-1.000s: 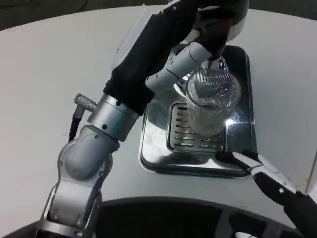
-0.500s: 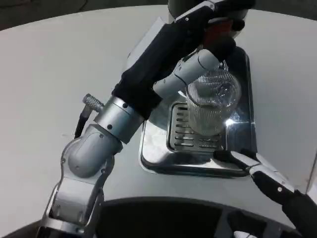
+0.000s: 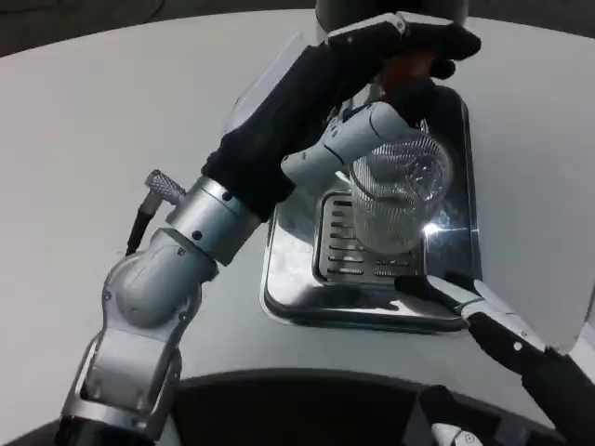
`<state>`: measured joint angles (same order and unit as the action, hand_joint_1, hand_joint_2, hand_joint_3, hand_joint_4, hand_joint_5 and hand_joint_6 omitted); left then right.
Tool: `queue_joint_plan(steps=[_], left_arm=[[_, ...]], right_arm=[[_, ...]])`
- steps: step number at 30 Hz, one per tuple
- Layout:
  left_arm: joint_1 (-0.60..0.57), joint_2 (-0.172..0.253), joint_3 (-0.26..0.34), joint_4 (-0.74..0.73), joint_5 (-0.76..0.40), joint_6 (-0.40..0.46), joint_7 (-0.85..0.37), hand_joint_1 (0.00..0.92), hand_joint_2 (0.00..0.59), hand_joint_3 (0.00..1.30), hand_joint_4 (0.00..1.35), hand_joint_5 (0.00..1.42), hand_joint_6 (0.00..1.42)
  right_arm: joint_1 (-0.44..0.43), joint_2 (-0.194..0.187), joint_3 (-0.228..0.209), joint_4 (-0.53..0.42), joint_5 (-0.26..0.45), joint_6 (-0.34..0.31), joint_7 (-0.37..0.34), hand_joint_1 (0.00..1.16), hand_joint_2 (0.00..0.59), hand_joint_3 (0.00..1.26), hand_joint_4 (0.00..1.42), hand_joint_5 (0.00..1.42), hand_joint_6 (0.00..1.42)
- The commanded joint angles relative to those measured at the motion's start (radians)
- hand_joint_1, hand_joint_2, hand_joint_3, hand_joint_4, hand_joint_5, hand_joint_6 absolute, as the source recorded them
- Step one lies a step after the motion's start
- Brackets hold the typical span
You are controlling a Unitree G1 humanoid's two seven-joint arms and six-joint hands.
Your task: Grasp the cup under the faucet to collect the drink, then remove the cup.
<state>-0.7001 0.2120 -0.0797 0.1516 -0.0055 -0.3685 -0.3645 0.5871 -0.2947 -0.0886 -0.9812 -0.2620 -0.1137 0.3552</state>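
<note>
Ribbed clear glass cup (image 3: 395,200) is seated on the shiny steel drip tray (image 3: 465,139), under the faucet. Left hand (image 3: 400,56) is up at the tap; grip cannot be told. Right hand (image 3: 483,311) is spread, empty, beside tray rim. Fill level unclear; removal outstanding.

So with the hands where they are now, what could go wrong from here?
The left hand reaches over the ribbed clear cup toward the dispenser; its forearm could knock the cup off the drip tray. The right hand only hovers above the tray's front edge, so nothing steadies the cup.
</note>
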Motion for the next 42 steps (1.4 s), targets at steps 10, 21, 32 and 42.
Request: queue_joint_plan(steps=[10,21,32,42], left_arm=[[-0.03,0.062,-0.029,0.057,0.077,-0.122,-0.021,0.083,0.101,0.52,0.34,0.35,0.25],[-0.046,0.078,-0.048,0.083,0.122,-0.168,-0.017,0.054,0.087,0.49,0.3,0.32,0.21],[-0.051,0.098,-0.065,0.089,0.166,-0.208,-0.005,0.037,0.082,0.49,0.29,0.3,0.2],[-0.05,0.112,-0.079,0.091,0.195,-0.234,0.013,0.038,0.086,0.49,0.29,0.3,0.18]], right_arm=[[-0.018,0.0,0.024,0.008,-0.02,0.029,-0.004,0.65,0.539,0.16,0.12,0.01,0.02],[-0.021,0.001,0.024,0.004,-0.021,0.037,-0.005,0.65,0.536,0.16,0.12,0.01,0.02],[-0.016,0.002,0.018,0.006,-0.017,0.035,-0.006,0.65,0.536,0.16,0.12,0.02,0.02],[-0.005,0.007,0.02,0.003,-0.019,0.029,-0.009,0.65,0.535,0.16,0.12,0.02,0.02]])
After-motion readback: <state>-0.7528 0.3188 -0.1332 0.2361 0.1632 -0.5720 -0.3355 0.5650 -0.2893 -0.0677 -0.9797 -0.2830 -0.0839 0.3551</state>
